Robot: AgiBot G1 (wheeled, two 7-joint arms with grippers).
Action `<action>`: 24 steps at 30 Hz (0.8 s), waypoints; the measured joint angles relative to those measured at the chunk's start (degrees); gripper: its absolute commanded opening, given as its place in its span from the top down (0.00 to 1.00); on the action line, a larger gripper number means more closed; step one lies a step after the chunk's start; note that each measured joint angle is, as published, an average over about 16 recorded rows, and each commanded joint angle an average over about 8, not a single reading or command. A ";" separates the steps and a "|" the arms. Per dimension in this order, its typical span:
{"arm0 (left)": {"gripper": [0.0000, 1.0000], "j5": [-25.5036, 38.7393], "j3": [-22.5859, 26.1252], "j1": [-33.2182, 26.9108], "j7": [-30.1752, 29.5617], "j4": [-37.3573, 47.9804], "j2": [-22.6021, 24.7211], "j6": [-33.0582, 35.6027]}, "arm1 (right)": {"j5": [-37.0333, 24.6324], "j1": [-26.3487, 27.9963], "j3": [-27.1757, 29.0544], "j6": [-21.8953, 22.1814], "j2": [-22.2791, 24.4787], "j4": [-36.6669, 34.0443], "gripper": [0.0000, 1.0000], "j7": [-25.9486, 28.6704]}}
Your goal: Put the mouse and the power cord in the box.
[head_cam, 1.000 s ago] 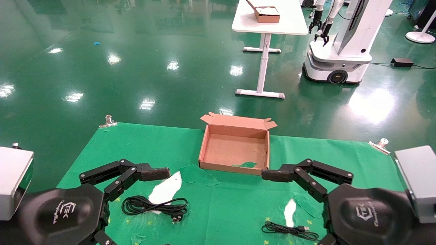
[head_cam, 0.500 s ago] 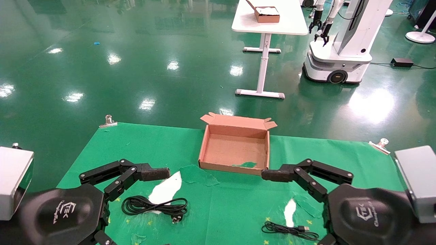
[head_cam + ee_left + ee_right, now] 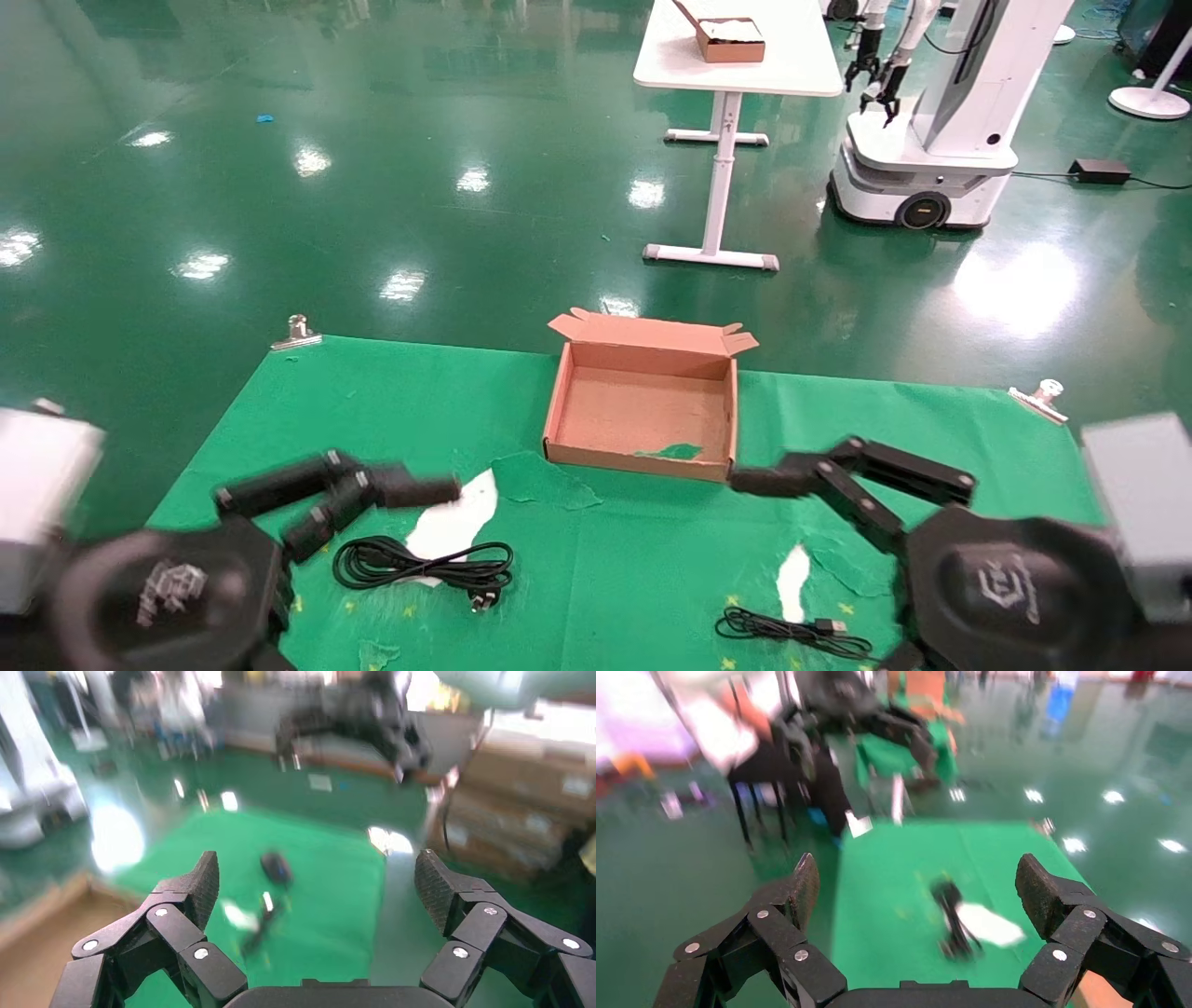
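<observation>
Your box (image 3: 642,410) is plain brown cardboard, matt, with a slightly fibrous floor. The cloth (image 3: 372,401) under it is matt green, torn in patches so a smooth white surface shows through. The power cord (image 3: 419,564) looks like smooth black rubbery sheathing with a faint sheen. Your left gripper (image 3: 316,881) and right gripper (image 3: 916,881) are black plastic, pads rough and grainy, small shiny metal pins at the joints. The floor (image 3: 372,186) is glossy green, mirroring the lights.
</observation>
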 measured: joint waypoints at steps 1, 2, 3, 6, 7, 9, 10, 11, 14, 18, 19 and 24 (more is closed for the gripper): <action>0.00 1.83 0.96 -0.95 -0.75 0.29 0.20 0.26 | -1.52 0.21 -0.26 0.51 0.19 0.19 0.00 -0.37; 0.00 4.01 2.06 -2.07 -1.41 0.67 0.48 0.50 | -3.17 0.46 -0.57 1.05 0.34 0.39 0.00 -0.75; 0.00 6.35 3.23 -3.28 -2.05 1.17 0.85 0.74 | -4.84 0.70 -0.91 1.58 0.47 0.60 0.00 -1.10; 0.00 13.21 6.69 -7.00 -4.00 2.63 2.03 1.46 | -9.86 1.46 -1.94 3.18 0.79 1.24 0.00 -2.15; 0.00 15.57 7.87 -8.40 -4.59 3.27 2.59 1.69 | -11.44 1.72 -2.33 3.71 0.74 1.40 0.00 -2.37; 0.00 19.88 10.03 -11.04 -5.55 4.68 3.80 2.07 | -14.22 2.22 -3.07 4.65 0.52 1.65 0.00 -2.66; 0.00 21.84 11.00 -12.26 -5.90 5.39 4.40 2.24 | -15.39 2.44 -3.41 5.07 0.36 1.72 0.00 -2.70; 0.00 23.59 11.86 -13.33 -6.15 6.09 4.98 2.36 | -16.40 2.65 -3.72 5.41 0.19 1.81 0.00 -2.72; 0.00 27.53 13.74 -15.68 -6.36 7.88 6.35 2.45 | -18.41 3.09 -4.42 6.08 -0.27 1.91 0.00 -2.63; 0.00 30.98 15.35 -17.50 -6.17 9.15 7.71 2.22 | -19.43 3.33 -4.93 6.23 -0.79 1.73 0.00 -2.54; 0.00 31.62 15.65 -17.75 -6.18 9.25 8.01 2.09 | -19.52 3.34 -4.98 6.21 -0.83 1.63 0.00 -2.58; 0.00 36.33 17.66 -19.37 -5.54 11.09 10.64 0.63 | -19.67 3.43 -5.04 6.10 -0.88 1.03 0.00 -2.78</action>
